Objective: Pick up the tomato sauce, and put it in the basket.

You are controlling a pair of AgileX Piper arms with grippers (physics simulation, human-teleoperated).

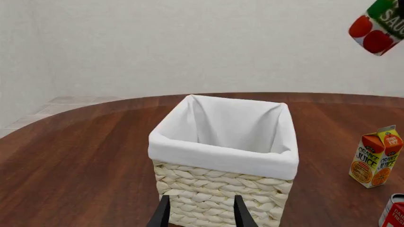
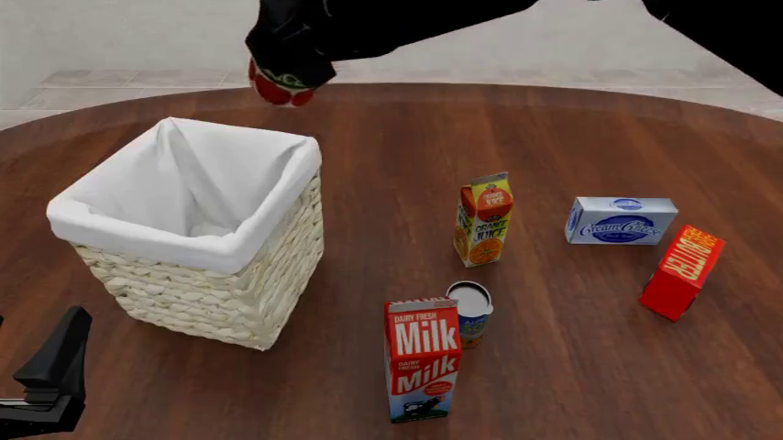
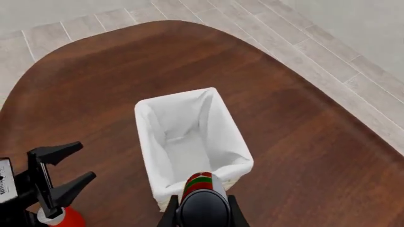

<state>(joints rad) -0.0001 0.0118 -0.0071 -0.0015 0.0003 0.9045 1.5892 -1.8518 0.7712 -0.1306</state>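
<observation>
- Nearest, left gripper (image 2: 49, 385) sits low, black fingers spread, nothing between them.
- Square woven wicker basket (image 2: 208, 293), smooth white cloth lining.
- Beyond, right gripper (image 2: 289, 71) clamps the tomato sauce (image 2: 281, 90), a red-labelled green-banded cylinder, aloft by the basket's far rim.

A simulated tabletop scene rather than a real room, set up like a bare test space with groceries. A round dark wooden table (image 2: 404, 137) stands on a floor of pale grey tiles (image 3: 328, 52), beside a plain off-white wall (image 1: 189, 42) with no furniture or decoration. On the table sit a wicker basket (image 2: 208, 293) lined with white cloth, a milk carton (image 2: 423, 359), an orange juice carton (image 2: 482, 220), a cream cheese box (image 2: 621, 221) and a red butter box (image 2: 680, 272). Flat lighting and clean, uniform surfaces give it a computer-rendered look.
</observation>
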